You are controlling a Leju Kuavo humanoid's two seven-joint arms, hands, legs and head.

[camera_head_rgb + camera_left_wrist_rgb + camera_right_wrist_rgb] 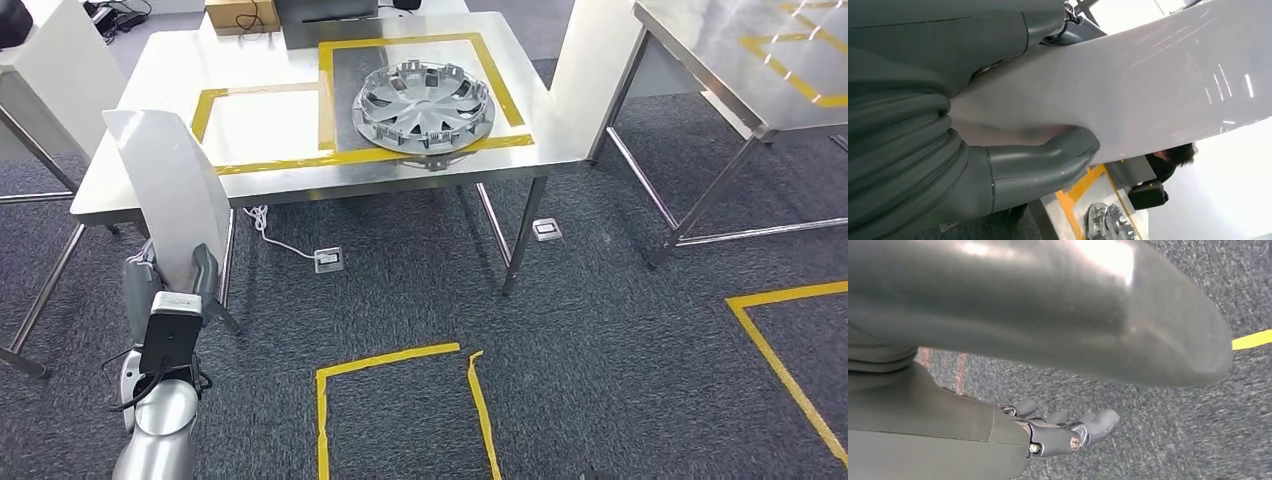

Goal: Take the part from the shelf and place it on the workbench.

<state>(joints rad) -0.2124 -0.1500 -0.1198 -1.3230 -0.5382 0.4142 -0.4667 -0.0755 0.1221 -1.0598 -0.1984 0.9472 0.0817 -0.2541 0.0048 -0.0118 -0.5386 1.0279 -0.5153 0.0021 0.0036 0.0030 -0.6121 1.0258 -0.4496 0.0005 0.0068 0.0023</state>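
Observation:
The part (168, 188) is a long, curved white panel, and my left hand (172, 288) grips its lower end and holds it upright at the lower left. It stands in front of the near left corner of the workbench (270, 60). The left wrist view shows my thumb (1048, 160) pressed against the panel (1148, 85). On the workbench a yellow-taped rectangle (265, 125) lies bare, and a silver hubcap (424, 105) sits in the taped area beside it. My right hand (1063, 432) hangs over the carpet, holding nothing, fingers apart.
A second steel table (720, 50) stands at the right. Yellow tape (400, 400) marks a square on the carpet in front of me. Floor sockets (328, 260) and a cable lie under the workbench. A cardboard box (240, 14) sits at its far edge. A person (1173, 160) is beyond the bench.

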